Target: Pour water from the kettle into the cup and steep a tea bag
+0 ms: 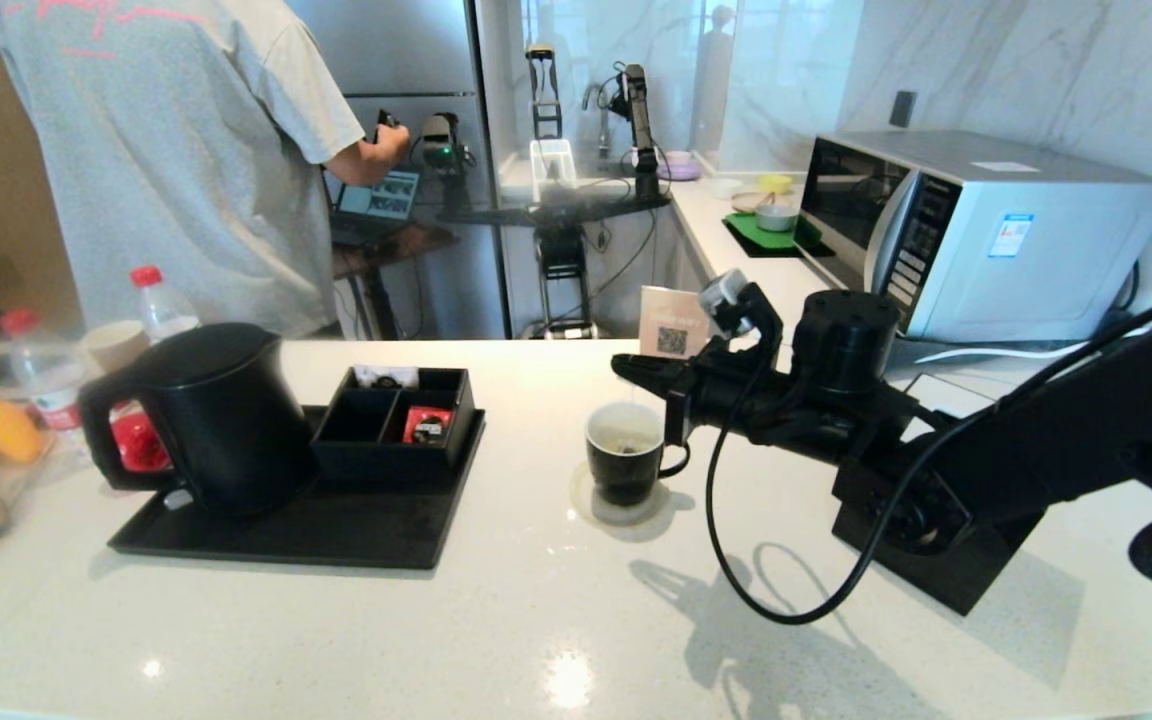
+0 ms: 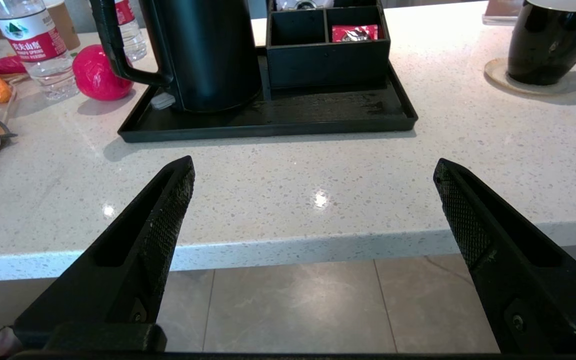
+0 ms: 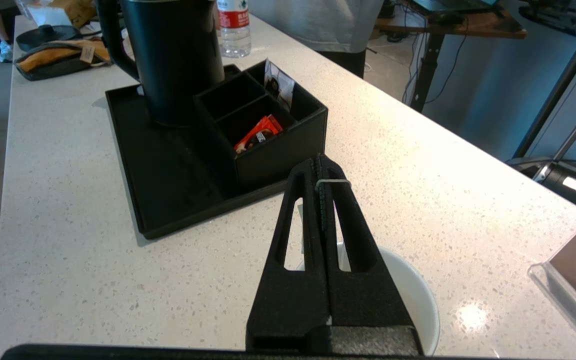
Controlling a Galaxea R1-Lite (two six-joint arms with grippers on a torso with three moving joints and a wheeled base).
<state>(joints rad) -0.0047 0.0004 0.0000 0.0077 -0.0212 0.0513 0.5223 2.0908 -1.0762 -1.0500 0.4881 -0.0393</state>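
Observation:
The black cup (image 1: 624, 450) with a white inside (image 3: 418, 295) stands on a round coaster in the middle of the counter. My right gripper (image 1: 626, 368) hovers just above its rim, shut on the tea bag's thin string (image 3: 333, 181), which loops over one finger. The string drops into the cup, where the small tea bag (image 1: 626, 443) shows dimly; I cannot make out water. At the left, the black kettle (image 1: 211, 415) rests upright on a black tray (image 1: 336, 530). My left gripper (image 2: 313, 165) is open and empty over the counter's front edge, out of the head view.
A black divided box (image 1: 396, 410) on the tray holds a red packet (image 1: 426, 425). Water bottles (image 1: 161, 305), a paper cup, a red ball (image 2: 100, 72) and corn crowd the far left. A QR card stand (image 1: 674, 322) and a microwave (image 1: 976, 230) stand behind the right arm. A person stands beyond the counter.

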